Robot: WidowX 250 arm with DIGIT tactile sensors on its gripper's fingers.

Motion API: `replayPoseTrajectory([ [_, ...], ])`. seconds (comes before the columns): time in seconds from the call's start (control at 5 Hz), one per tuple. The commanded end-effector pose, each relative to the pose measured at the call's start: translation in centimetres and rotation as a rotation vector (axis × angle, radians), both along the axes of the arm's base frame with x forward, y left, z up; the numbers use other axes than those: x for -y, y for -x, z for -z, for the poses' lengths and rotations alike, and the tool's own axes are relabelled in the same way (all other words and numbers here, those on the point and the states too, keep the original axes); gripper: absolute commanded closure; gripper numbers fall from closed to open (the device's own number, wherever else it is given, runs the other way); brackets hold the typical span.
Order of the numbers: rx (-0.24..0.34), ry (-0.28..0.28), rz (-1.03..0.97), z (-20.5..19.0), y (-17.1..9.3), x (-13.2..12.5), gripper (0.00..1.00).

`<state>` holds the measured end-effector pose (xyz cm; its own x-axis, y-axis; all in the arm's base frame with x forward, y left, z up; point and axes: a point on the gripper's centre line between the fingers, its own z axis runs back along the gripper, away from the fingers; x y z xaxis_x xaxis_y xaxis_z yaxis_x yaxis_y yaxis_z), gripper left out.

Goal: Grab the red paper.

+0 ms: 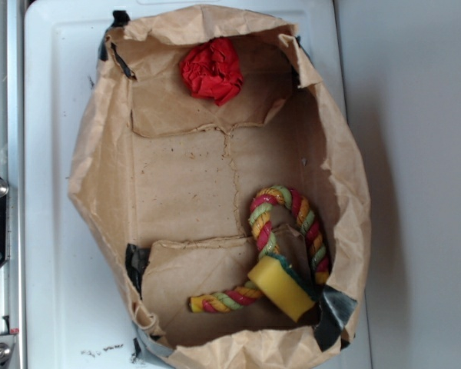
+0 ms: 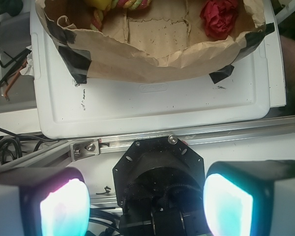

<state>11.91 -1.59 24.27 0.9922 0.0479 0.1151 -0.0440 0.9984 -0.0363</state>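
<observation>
The end effector (image 2: 146,204) has 2 grey fingers (image 2: 34,201) with glowing teal-pink pads.

End effector (image 2: 146,206) agape, pads apart

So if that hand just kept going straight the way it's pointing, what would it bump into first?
Probably the black motor base directly between the open hand's pads, though depth is hard to judge. The red paper sits far off in the paper bag.

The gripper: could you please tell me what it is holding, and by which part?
Nothing. The gripper is open and empty, outside the bag; the red paper lies untouched inside.
</observation>
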Motion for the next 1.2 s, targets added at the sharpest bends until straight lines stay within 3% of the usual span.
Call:
replayPoseTrajectory([
  [0.0,0.0,0.0,0.0,0.0,0.0,0.0,0.0],
  [0.2,0.003,-0.014,-0.055,0.4,-2.8,-1.3,0.0],
  [1.0,0.03,-0.064,-0.195,1.8,-10.1,-4.8,0.0],
])
